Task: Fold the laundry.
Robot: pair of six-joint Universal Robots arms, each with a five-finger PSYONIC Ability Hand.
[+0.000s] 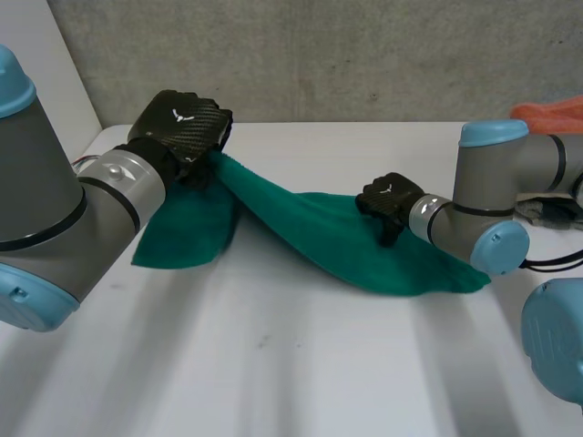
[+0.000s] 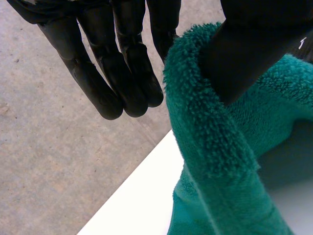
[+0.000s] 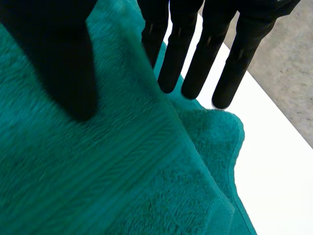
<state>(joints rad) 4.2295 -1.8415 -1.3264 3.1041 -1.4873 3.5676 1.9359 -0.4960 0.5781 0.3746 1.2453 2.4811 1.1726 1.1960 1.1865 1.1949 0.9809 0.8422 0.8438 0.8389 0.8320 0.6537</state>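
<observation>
The left hand [image 1: 180, 127] is raised above the white table [image 1: 273, 364], with a green towel [image 1: 364, 246] hanging from it. In its wrist view the fingers [image 2: 105, 83] are straight, close side by side, the forefinger's tip against the towel. The forefinger is close to the thumb [image 2: 244, 54]. A thick rolled edge of the towel is looped over that thumb, and the cloth is pinched between it and the forefinger. Below the fingertips lie the table's edge and the grey floor [image 2: 49, 147]. Below the thumb the towel falls to the tabletop, and one part lies flat under the left forearm.

From the left thumb the towel slopes in a long band down to the right hand [image 1: 390, 202], which is low on the cloth near its other end. The right hand's fingers [image 3: 198, 63] are straight and a little apart. Their tips are just above the far border of the towel, where a rounded corner lies on the table. The right thumb [image 3: 54, 63] is also straight and rests on the towel well to the side of the fingers. A raised fold of cloth runs between them, and nothing is clamped. Beyond the right fingertips the table ends at the floor.

An orange cloth [image 1: 551, 114] lies at the far edge of the table behind the right arm, well apart from the towel.
</observation>
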